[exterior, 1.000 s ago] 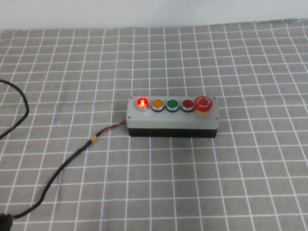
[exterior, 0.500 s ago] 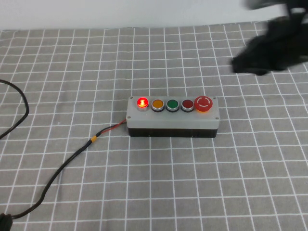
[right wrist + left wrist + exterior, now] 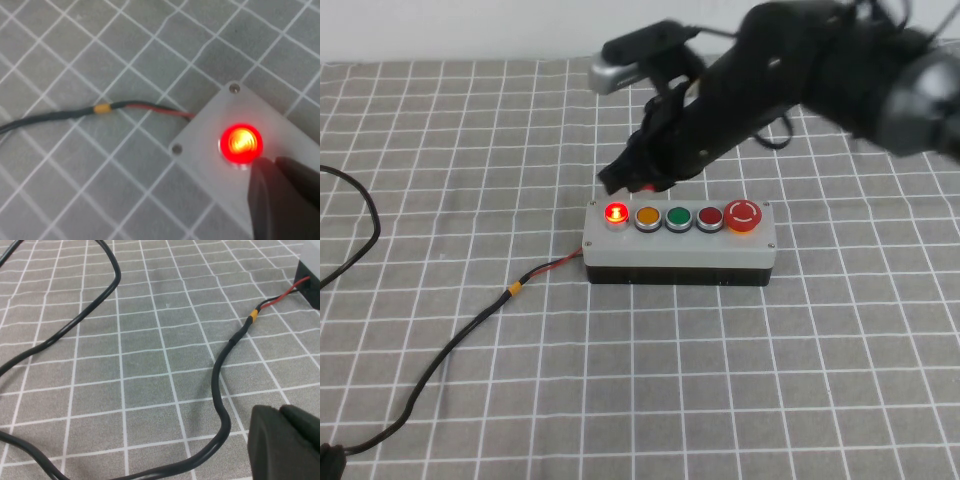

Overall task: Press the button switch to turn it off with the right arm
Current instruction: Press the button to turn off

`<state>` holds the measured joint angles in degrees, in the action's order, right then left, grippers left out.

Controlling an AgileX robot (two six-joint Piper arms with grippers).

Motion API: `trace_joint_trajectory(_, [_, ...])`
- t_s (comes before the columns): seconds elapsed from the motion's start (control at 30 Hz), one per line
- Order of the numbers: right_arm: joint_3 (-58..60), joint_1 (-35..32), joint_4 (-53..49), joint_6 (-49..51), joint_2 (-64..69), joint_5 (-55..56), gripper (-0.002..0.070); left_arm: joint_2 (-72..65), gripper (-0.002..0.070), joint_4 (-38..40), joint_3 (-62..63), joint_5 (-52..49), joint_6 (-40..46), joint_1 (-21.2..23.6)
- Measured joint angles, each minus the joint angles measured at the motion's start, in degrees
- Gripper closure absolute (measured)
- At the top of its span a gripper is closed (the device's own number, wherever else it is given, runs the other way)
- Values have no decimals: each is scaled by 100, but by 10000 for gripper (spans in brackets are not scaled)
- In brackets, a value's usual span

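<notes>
button switch (image 3: 616, 212) lit, right claw (image 3: 632, 180) just above, left claw (image 3: 287, 442) parked

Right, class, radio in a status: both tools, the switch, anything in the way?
Right tool low behind the lit button switch, just above it, not pressing. Left tool parked over the cloth near the black cable. Switch glowing red. Path clear.

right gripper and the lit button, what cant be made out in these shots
- Right gripper: blurred in the high view, cut off by the edge in the right wrist view, so open or shut is unclear.
- Contact with the button switch: the fingertip is just above and behind it, not touching. It is lit.
- Left gripper: only a dark corner shows in the left wrist view.
- Grey box: its top is in full view in the high view, the right arm just behind it.
</notes>
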<state>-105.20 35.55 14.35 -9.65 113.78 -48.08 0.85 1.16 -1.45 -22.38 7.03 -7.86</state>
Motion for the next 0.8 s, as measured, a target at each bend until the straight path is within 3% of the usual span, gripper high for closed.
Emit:
trace_joint_trajectory(0.27, [-715, 0, -84, 143, 781, 0, 692, 0, 678, 0, 0, 0, 0, 0])
trace_joint_trajectory(0.8, [-872, 0, -112, 155, 1227, 24, 692, 0, 678, 0, 0, 0, 0, 0])
